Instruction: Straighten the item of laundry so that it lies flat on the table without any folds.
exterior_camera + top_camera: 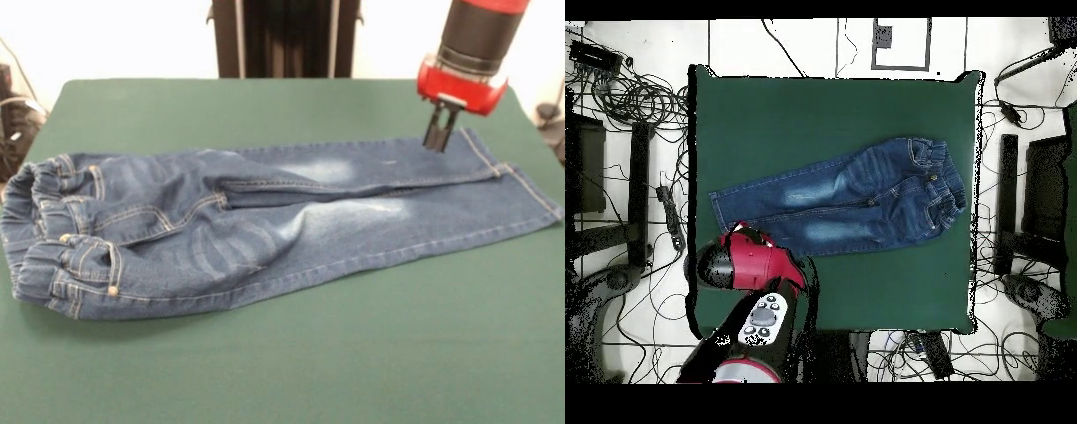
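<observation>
The item of laundry, small blue jeans [265, 225], lies across the green table [265, 106] with its gathered waistband [44, 225] at the left and both legs reaching right. The legs lie side by side with a crease running between them, and the thighs have faded patches. My gripper [440, 141] hangs at the right, its black fingers close together and shut, with the tips at the far leg's upper edge near the hem [494, 163]. No cloth is lifted there. From overhead, the jeans [855, 195] lie slanted and the red arm [750, 262] covers the gripper beside the leg ends.
Bare green table [785, 110] surrounds the jeans on all sides. Cables and dark stands [625, 200] lie on the floor around the table. The leg hems reach close to the table's right edge [556, 190] in the front view.
</observation>
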You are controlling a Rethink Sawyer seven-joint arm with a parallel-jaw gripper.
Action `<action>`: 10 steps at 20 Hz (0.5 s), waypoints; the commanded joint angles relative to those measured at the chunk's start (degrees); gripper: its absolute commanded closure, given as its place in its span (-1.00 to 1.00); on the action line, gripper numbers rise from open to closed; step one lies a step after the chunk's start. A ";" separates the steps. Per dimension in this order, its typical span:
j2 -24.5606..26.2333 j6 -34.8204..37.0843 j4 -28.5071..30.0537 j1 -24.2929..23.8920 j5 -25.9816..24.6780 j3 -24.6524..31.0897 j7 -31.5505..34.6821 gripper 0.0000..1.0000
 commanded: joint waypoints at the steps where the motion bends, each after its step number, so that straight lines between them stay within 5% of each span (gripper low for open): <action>1: 6.26 -2.38 -4.62 -2.55 0.02 7.04 5.82 1.00; 10: 12.08 -8.86 -5.75 -3.17 -0.09 7.90 7.46 1.00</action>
